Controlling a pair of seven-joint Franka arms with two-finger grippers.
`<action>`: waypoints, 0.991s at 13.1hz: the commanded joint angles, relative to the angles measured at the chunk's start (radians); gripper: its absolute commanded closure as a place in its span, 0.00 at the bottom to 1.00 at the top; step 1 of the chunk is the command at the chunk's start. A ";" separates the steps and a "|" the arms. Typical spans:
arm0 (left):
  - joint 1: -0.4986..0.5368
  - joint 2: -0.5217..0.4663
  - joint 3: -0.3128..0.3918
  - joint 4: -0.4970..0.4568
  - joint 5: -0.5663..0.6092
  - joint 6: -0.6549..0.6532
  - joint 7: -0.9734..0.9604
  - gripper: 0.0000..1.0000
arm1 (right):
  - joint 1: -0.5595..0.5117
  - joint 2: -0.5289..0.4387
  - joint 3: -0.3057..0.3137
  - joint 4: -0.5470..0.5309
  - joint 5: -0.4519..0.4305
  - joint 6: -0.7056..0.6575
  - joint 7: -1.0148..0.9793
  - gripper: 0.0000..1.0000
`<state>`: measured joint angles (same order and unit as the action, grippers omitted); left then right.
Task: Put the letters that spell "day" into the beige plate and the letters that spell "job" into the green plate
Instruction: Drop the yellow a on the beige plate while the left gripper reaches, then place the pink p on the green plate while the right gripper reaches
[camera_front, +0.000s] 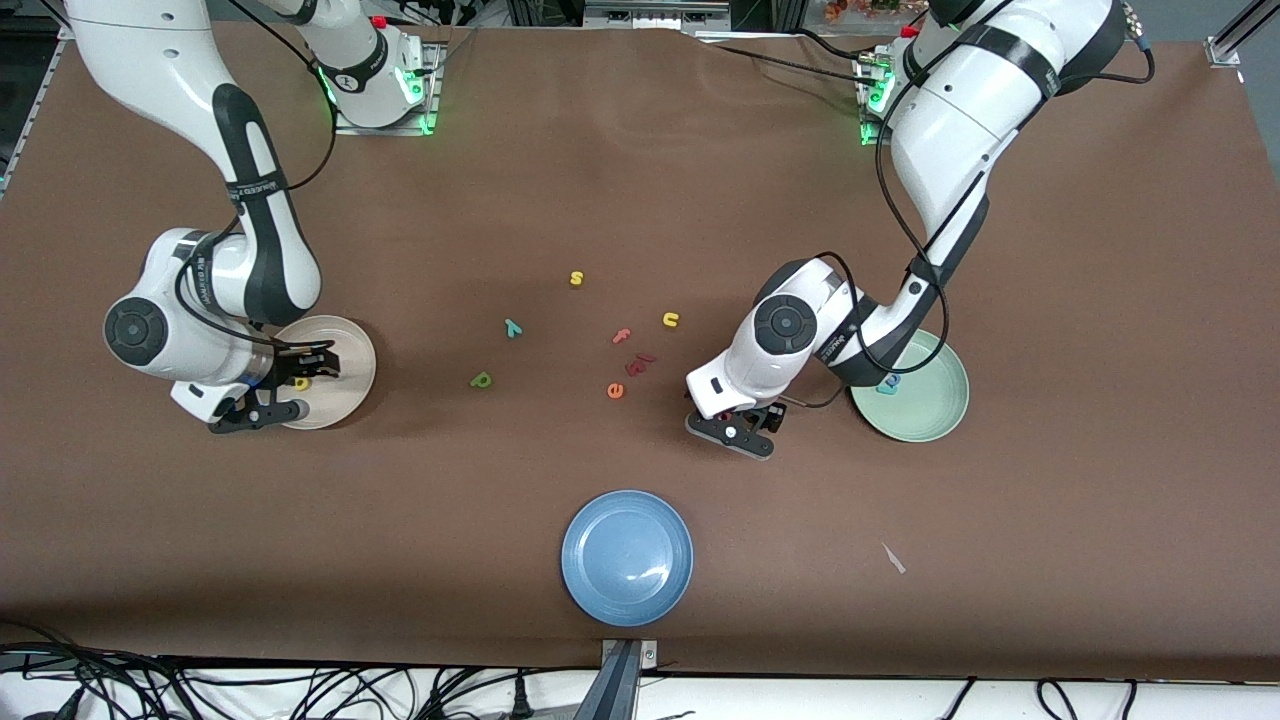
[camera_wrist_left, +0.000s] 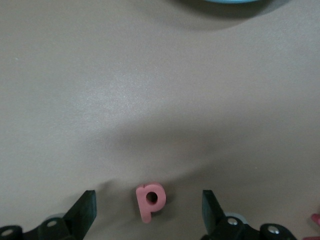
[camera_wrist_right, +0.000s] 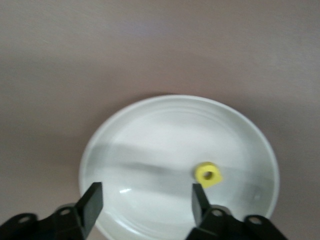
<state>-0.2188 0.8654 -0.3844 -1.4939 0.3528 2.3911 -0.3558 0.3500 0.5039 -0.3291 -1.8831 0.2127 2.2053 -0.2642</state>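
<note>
We see a blue plate (camera_front: 627, 557) nearest the front camera, plus stray letters mid-table: a yellow s (camera_front: 576, 278), yellow u (camera_front: 671, 320), salmon f (camera_front: 621, 336) and orange e (camera_front: 615, 391).

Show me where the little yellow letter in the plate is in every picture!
Front view: yellow a lies in the beige plate, under the right claw.
Left wrist view: not in it.
Right wrist view: on the plate, near one fingertip.
Shared landmark: the beige plate.
</note>
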 joint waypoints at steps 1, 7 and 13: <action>-0.011 0.026 0.009 0.023 0.060 0.016 0.014 0.19 | 0.049 -0.007 0.044 0.025 0.017 -0.032 0.162 0.00; -0.010 0.023 0.009 0.003 0.064 0.014 0.011 0.88 | 0.133 0.021 0.157 0.028 0.017 0.092 0.495 0.00; 0.050 -0.066 0.002 0.009 0.063 -0.169 0.020 1.00 | 0.214 0.090 0.167 0.027 0.019 0.208 0.675 0.00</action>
<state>-0.1993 0.8713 -0.3786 -1.4780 0.3898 2.3295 -0.3511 0.5605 0.5774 -0.1603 -1.8578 0.2148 2.3868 0.3975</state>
